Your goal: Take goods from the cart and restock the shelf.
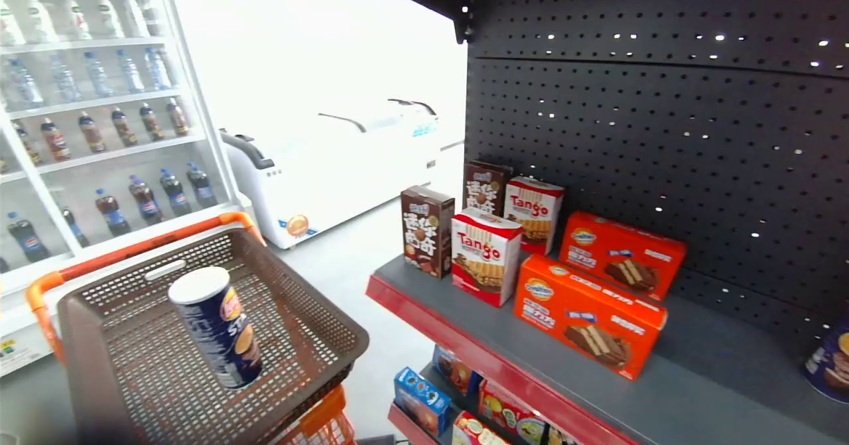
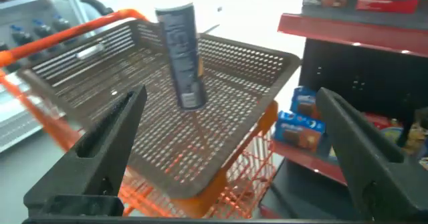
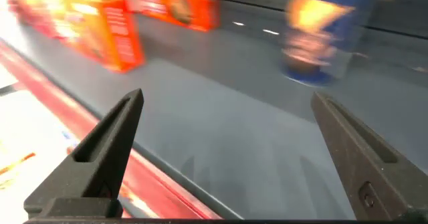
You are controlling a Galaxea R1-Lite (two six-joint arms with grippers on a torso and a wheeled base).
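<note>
The left gripper [image 2: 231, 95] is wide open, near the blue can [image 1: 215, 325] (standing up) in the basket [image 1: 312, 299], lower left of the head view. The right gripper [image 3: 227, 98] is open too.

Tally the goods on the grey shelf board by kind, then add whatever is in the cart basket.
Brown boxes: 2
Red-and-white boxes: 2
Orange boxes: 2
Blue can on shelf: 1
Blue can in basket: 1
Total: 8
</note>
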